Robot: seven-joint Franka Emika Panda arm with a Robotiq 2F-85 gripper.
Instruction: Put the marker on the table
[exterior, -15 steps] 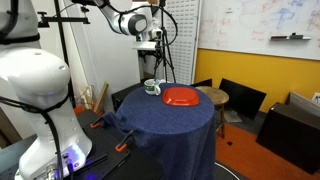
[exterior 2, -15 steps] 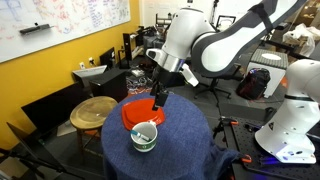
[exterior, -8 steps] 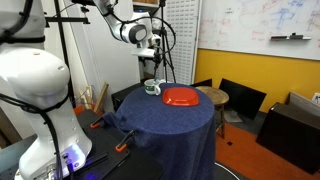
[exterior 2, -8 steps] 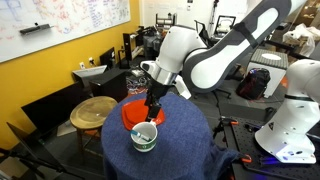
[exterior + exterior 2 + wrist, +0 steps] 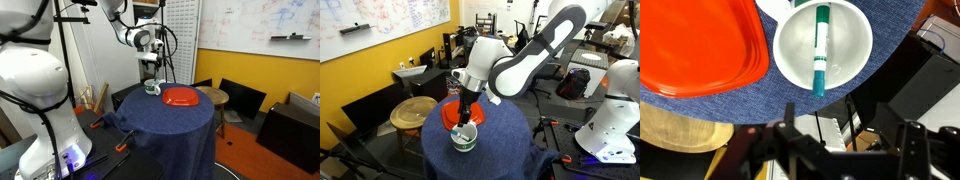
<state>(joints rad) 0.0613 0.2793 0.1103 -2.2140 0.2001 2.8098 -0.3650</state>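
**Marker lies in the white mug, gripper empty above it**

In an exterior view, the gripper [image 5: 152,71] hangs right above the white mug [image 5: 152,87], which stands near the far edge of the table [image 5: 165,125]. A red plate [image 5: 181,97] lies just beside the mug on the dark blue cloth. A wooden stool [image 5: 212,96] stands beside the table, behind the plate. From here the marker is too small to make out, and I cannot tell how the jaws stand.

In an exterior view from the opposite side, the gripper [image 5: 466,116] points down close over the white mug [image 5: 465,139], which here is at the near edge of the table [image 5: 508,150]. The red plate [image 5: 451,110] is behind the mug, partly hidden by the gripper. The wooden stool [image 5: 413,112] stands right against the table.

In the wrist view, the camera looks straight down into the white mug [image 5: 845,40]. The marker [image 5: 821,50], which looks green and white here, lies inside the mug, tilted against its wall, with one end reaching over the rim. The red plate [image 5: 695,45] is just beside the mug on the table [image 5: 760,95], and the wooden stool [image 5: 675,127] shows below the table's edge. The gripper [image 5: 847,135] has its two fingers [image 5: 790,125] spread wide apart, and nothing is between them.
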